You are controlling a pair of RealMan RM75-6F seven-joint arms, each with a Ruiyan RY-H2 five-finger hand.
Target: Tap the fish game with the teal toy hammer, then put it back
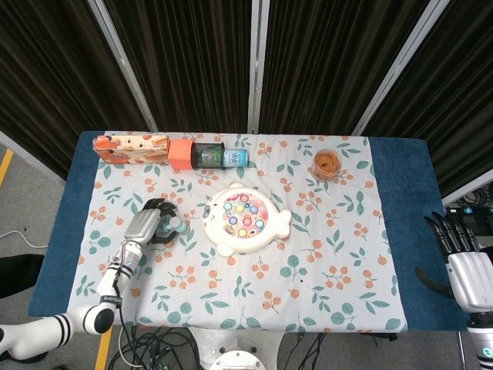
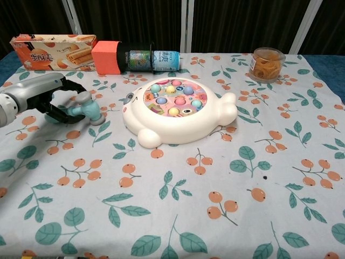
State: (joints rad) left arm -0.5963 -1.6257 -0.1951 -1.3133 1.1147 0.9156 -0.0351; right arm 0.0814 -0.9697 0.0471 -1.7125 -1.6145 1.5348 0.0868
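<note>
The teal toy hammer [image 1: 176, 226] [image 2: 88, 108] lies low over the floral cloth, left of the white fish game [image 1: 245, 218] [image 2: 178, 110]. My left hand [image 1: 151, 226] [image 2: 42, 97] has its dark fingers curled around the hammer's handle, and the hammer's head points toward the game. A small gap separates the hammer head from the game's edge. The handle is mostly hidden inside the fingers. My right hand [image 1: 462, 258] hangs off the table's right edge with its fingers spread and nothing in it; the chest view does not show it.
Along the back edge lie an orange biscuit box [image 1: 131, 146] [image 2: 51, 51], an orange-and-black tube [image 1: 196, 154] [image 2: 124, 56] and a small blue-labelled bottle [image 1: 237, 157] [image 2: 165, 60]. A jar of orange snacks [image 1: 327, 164] [image 2: 268, 63] stands at the back right.
</note>
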